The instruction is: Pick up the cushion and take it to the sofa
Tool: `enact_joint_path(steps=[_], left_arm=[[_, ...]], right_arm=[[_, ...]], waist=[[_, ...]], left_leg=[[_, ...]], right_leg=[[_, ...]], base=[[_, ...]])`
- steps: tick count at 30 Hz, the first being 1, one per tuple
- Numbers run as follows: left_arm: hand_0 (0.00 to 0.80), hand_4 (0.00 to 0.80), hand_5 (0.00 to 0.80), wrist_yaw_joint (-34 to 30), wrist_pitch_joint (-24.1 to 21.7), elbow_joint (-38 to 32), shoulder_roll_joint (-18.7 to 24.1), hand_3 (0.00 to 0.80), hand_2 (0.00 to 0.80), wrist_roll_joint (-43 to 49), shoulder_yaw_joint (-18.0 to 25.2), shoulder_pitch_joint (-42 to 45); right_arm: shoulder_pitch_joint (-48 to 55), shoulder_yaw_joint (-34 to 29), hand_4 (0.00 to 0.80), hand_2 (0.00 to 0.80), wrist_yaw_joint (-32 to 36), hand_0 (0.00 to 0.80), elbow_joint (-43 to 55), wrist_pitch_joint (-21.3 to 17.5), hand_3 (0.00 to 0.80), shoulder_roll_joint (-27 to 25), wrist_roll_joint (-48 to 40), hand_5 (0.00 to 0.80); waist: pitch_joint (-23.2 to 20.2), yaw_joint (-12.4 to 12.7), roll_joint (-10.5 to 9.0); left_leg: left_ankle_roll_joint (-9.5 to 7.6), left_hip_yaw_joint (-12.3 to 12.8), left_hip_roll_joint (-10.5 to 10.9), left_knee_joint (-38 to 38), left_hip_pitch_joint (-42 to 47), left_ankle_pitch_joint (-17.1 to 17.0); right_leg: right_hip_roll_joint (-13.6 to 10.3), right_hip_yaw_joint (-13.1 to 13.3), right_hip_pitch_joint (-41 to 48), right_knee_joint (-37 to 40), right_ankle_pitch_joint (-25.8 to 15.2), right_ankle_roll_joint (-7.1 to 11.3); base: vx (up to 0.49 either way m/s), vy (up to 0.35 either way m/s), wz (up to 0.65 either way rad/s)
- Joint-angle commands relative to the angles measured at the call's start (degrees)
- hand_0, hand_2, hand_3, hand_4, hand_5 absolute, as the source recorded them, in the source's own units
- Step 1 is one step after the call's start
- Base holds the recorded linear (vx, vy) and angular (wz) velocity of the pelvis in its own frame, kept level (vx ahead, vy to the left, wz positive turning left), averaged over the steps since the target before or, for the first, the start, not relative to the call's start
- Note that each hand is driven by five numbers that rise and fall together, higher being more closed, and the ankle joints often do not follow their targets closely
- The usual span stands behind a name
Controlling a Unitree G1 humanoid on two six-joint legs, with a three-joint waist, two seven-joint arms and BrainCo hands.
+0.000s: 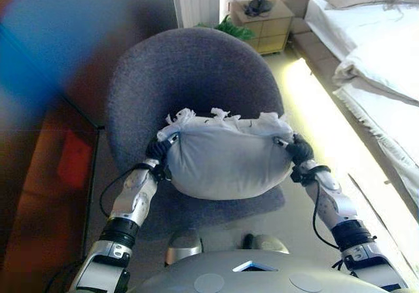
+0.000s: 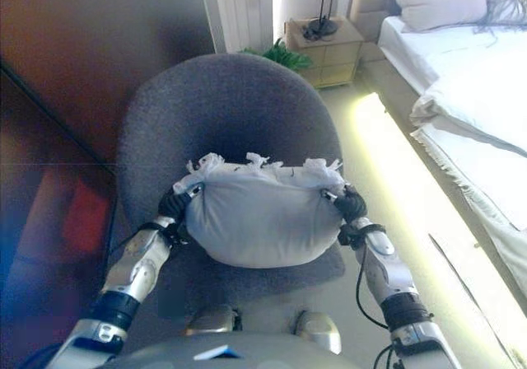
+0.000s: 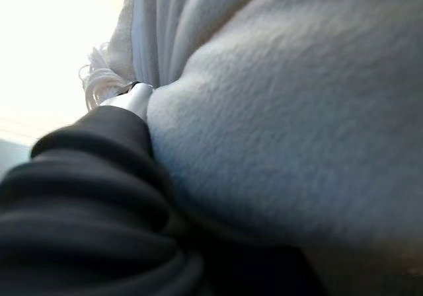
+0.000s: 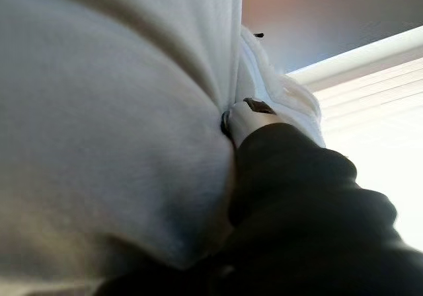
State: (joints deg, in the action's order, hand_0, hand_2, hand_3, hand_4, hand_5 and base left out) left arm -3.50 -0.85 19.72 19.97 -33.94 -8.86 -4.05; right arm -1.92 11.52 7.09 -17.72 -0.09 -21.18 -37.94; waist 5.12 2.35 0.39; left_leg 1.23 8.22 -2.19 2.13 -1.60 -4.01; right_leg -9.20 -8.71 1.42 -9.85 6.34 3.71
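while pressed between both hands, the grey cushion [image 1: 226, 159] sits raised over the seat of a dark grey chair [image 1: 190, 77]. left hand [image 1: 159, 150] at its left end, right hand [image 1: 298, 152] at its right (fingers buried in fabric; grip can't be told). bed [image 1: 376, 64] far right.

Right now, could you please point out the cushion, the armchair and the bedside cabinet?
cushion [image 1: 226, 162], left eye view, middle of its front face.
armchair [image 1: 190, 70], left eye view, backrest.
bedside cabinet [image 2: 333, 52], right eye view, drawer front.
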Motion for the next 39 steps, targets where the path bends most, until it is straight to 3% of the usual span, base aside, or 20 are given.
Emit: enact_joint_path(steps=[1, 3, 5, 7, 8, 9, 14, 19, 23, 27, 28, 32, 39], left_arm=[[0.800, 0.800, 0.800, -1.4, -3.7, -1.2, -0.9, 0.800, 0.800, -2.0, -0.5, -6.9], [0.800, 0.800, 0.800, -0.6, -2.7, -0.8, -1.2, 0.800, 0.800, -1.7, -0.6, -7.7], [0.800, 0.800, 0.800, 0.7, -2.2, -0.1, -1.4, 0.800, 0.800, -0.7, -1.5, -9.1], [0.800, 0.800, 0.800, 4.3, -3.3, 2.3, -1.0, 0.800, 0.800, 0.4, -4.1, -15.2], [0.800, 0.800, 0.800, 5.0, -3.8, 3.3, -0.6, 0.800, 0.800, -0.1, -4.8, -17.4], [0.800, 0.800, 0.800, 5.8, -5.4, 7.3, 0.3, 0.800, 0.800, -1.0, -5.8, -24.5], [0.800, 0.800, 0.800, 8.1, -8.7, 10.8, 1.7, 0.800, 0.800, -2.7, -6.4, -37.0], [0.800, 0.800, 0.800, 9.3, -10.5, 10.4, 0.7, 0.800, 0.800, -1.9, -6.2, -40.6], [0.800, 0.800, 0.800, 10.0, -9.3, 13.0, -0.7, 0.800, 0.800, -2.4, -6.6, -45.5], [0.800, 0.800, 0.800, 9.9, -8.0, 17.4, -1.3, 0.800, 0.800, -9.6, -7.2, -51.5], [0.800, 0.800, 0.800, 10.3, -7.2, 18.9, -1.5, 0.800, 0.800, -11.5, -7.2, -53.1], [0.800, 0.800, 0.800, 13.7, -6.6, 24.8, 0.3, 0.800, 0.800, -8.4, -9.8, -59.4], [0.800, 0.800, 0.800, 15.5, -11.9, 25.7, 2.9, 0.800, 0.800, -10.2, -11.6, -65.6]], right_arm=[[-7.5, 1.9, 0.800, 0.800, 2.6, 0.800, 3.1, -2.1, 0.800, 3.4, -2.1, 0.800], [-8.3, 2.7, 0.800, 0.800, 0.9, 0.800, 2.9, -2.0, 0.800, 4.2, -2.4, 0.800], [-10.4, 3.7, 0.800, 0.800, -1.0, 0.800, 1.3, -2.7, 0.800, 5.2, -2.9, 0.800], [-17.1, 5.2, 0.800, 0.800, -3.5, 0.800, -1.7, -3.9, 0.800, 5.0, -4.2, 0.800], [-19.4, 5.7, 0.800, 0.800, -4.2, 0.800, -2.7, -4.4, 0.800, 5.0, -4.6, 0.800], [-26.8, 6.4, 0.800, 0.800, -6.1, 0.800, -6.0, -5.6, 0.800, 5.3, -5.1, 0.800], [-39.0, 5.3, 0.800, 0.800, -8.3, 0.800, -8.2, -7.5, 0.800, 4.6, -8.4, 0.800], [-43.5, 4.0, 0.800, 0.800, -7.8, 0.800, -7.6, -8.0, 0.800, 2.7, -9.1, 0.800], [-49.0, 4.1, 0.800, 0.800, -7.2, 0.800, -11.5, -8.5, 0.800, 1.7, -9.8, 0.800], [-55.2, 4.9, 0.800, 0.800, -6.1, 0.800, -16.5, -8.6, 0.800, 0.6, -10.2, 0.800], [-57.2, 5.3, 0.800, 0.800, -6.3, 0.800, -18.6, -8.4, 0.800, 0.4, -9.7, 0.800], [-63.9, 7.3, 0.800, 0.800, -8.4, 0.800, -24.1, -7.4, 0.800, -0.9, -10.2, 0.800], [-69.3, 9.2, 0.800, 0.800, -10.0, 0.800, -28.5, -8.8, 0.800, -2.7, -10.1, 0.800]], waist=[[-1.9, 1.2, -0.97], [-1.1, 1.4, -0.92], [-0.2, 1.7, -1.19], [1.7, 1.0, -1.83], [2.3, 0.8, -2.08], [5.7, 0.4, -2.38], [12.2, 0.6, -2.78], [15.0, 0.2, -2.09], [15.8, 0.1, -1.79], [16.6, -0.4, -1.55], [16.4, -0.4, -1.42], [16.2, -0.7, -1.35], [15.8, -0.6, -0.76]], left_leg=[[-1.15, 0.1, 0.6, 6.4, -4.0, 4.0], [-1.96, 0.3, 1.0, 7.7, -3.2, 5.2], [-1.68, -0.3, 1.2, 8.7, -2.1, 5.9], [-0.86, -1.8, 2.0, 12.0, -3.4, 8.0], [-0.93, -2.1, 2.2, 12.9, -4.6, 8.6], [-1.17, -3.1, 2.2, 17.0, -8.0, 10.7], [0.73, -5.7, 0.3, 31.9, -22.5, 15.3], [1.04, -6.2, -0.4, 35.6, -27.3, 16.4], [1.45, -6.5, -0.2, 35.5, -28.5, 16.1], [1.88, -6.6, 0.0, 34.5, -29.3, 14.9], [2.29, -6.8, 0.0, 34.7, -28.9, 16.4], [2.58, -6.8, -0.2, 34.3, -29.2, 16.1], [2.93, -6.6, -0.1, 30.0, -26.2, 14.8]], right_leg=[[-5.9, -2.4, 2.9, -10.6, -5.1, 1.52], [-7.7, -2.7, -0.4, -15.1, -5.8, 0.65], [-7.8, -3.6, -1.8, -12.7, -5.7, 0.26], [-7.0, -1.6, -7.3, -6.6, -8.2, 1.57], [-7.2, -0.9, -9.7, -6.0, -9.4, 2.09], [-8.2, 0.7, -15.2, -8.4, -10.5, 2.96], [-8.4, 0.3, -21.0, -13.8, -7.6, 3.31], [-8.7, 1.3, -27.2, -20.7, -4.4, 3.02], [-8.3, 1.9, -28.9, -21.7, -3.4, 3.34], [-7.8, 2.1, -29.8, -21.1, -3.5, 3.62], [-7.5, 2.4, -29.5, -21.5, -2.0, 4.11], [-7.5, 2.4, -29.9, -20.9, -2.0, 4.22], [-7.5, 1.9, -27.1, -17.1, -2.1, 4.47]], base=[[0.141, 0.156, 0.13], [0.160, 0.062, 0.22], [0.117, -0.078, 0.30], [-0.074, -0.150, 0.08], [-0.324, -0.195, -0.02], [-0.330, -0.181, 0.12], [-0.285, -0.188, 0.08], [-0.068, 0.005, -0.17], [0.011, 0.002, 0.01], [0.020, -0.005, -0.01], [0.086, -0.016, 0.01], [0.040, -0.007, 0.07], [0.079, 0.007, 0.02]])
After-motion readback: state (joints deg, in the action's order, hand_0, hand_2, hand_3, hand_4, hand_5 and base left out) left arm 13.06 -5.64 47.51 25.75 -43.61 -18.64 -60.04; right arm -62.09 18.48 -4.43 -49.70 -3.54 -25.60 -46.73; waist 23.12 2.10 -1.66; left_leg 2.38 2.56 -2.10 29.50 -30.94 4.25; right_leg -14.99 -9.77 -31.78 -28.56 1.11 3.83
